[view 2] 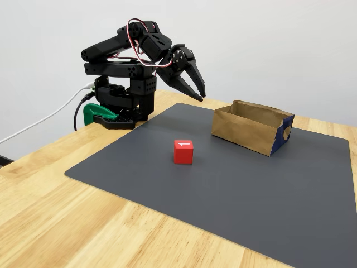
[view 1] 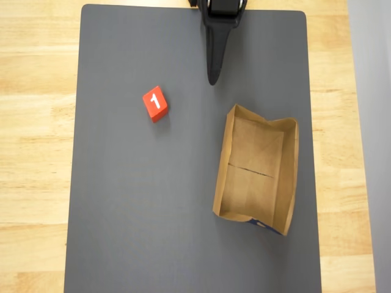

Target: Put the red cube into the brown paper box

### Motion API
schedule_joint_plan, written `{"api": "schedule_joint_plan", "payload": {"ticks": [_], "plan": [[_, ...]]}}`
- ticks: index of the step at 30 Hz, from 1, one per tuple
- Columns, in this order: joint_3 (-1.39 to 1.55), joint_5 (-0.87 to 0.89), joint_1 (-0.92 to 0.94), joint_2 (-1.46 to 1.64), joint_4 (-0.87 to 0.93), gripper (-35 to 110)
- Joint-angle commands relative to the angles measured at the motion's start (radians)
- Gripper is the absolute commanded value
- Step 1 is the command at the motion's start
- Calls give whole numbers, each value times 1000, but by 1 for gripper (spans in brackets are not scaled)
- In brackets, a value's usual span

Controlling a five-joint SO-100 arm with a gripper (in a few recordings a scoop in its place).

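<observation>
Two things mattered on the dark mat (view 1: 153, 213): the red cube (view 1: 155, 104) lay by itself toward the left in the overhead view, numeral up, and the brown paper box (view 1: 257, 171) sat well apart from it to the right, open and empty, turned a little askew. Trouble seemed most likely at the pickup, since the cube sat rotated against the mat's edges, and fingers closing across its corners rather than its flat faces could squirt it sideways. The box looked light and its walls low and creased, so a descent that clipped the rim could shove or tip it, and a release from too high could bounce the cube back out. In the fixed view the claw (view 2: 196, 90) hung folded back near the arm's base, above the mat's far edge, its two fingers nearly together with only a thin gap, gripping nothing and touching nothing.
</observation>
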Motion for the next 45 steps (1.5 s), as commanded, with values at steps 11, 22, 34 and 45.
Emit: {"api": "schedule_joint_plan", "payload": {"ticks": [11, 22, 34, 45], "plan": [[-43, 138, 67, -44, 35, 23], [-371, 411, 158, -390, 307, 38], [-649, 523, 298, -948, 373, 40], [-836, 520, 405, -1236, 423, 37]]}}
